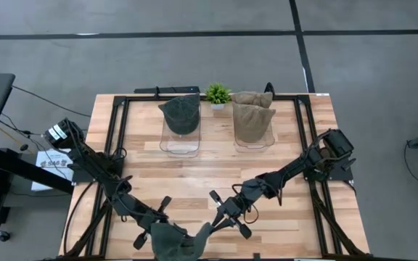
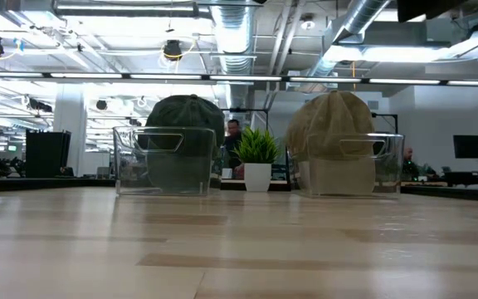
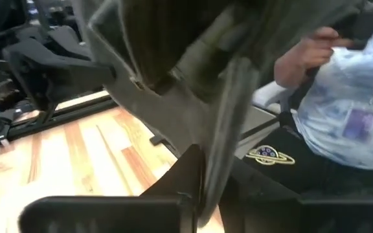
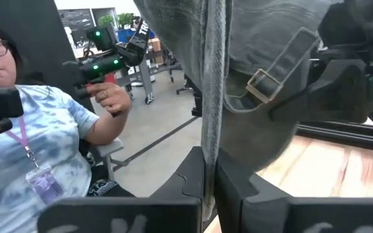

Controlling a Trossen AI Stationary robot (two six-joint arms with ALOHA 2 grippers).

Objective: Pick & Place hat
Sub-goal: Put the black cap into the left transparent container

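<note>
A dark green cap [image 1: 174, 243] sits at the table's near edge, held between both grippers. My left gripper [image 1: 153, 233] is shut on its left side and my right gripper [image 1: 215, 223] is shut on its right side. The left wrist view fills with the cap's cloth [image 3: 173, 58]. The right wrist view shows its back strap and brass buckle [image 4: 261, 84]. The held cap does not show in the low view. Another green cap [image 1: 181, 114] sits in the left clear bin, and tan caps [image 1: 252, 116] fill the right one. My left gripper pinches an edge of the cap's cloth [image 3: 220, 145] between its two fingers [image 3: 188, 169], coming at it from the table's left. The cloth runs up and away from the fingers. Whether the cap rests on the table, I cannot tell. My right gripper pinches a thin edge of the cap [image 4: 211, 129] between its two fingers [image 4: 190, 171], coming from the table's right, near the back strap. The cloth stands up from the fingers. One layer or several, I cannot tell.
Two clear bins [image 1: 180, 141] [image 1: 255, 138] stand at the far side with a small potted plant [image 1: 218, 94] between them. Bare wood [image 1: 209, 170] lies between the bins and the grippers. A person [image 4: 24, 149] sits beyond the near edge, holding a device.
</note>
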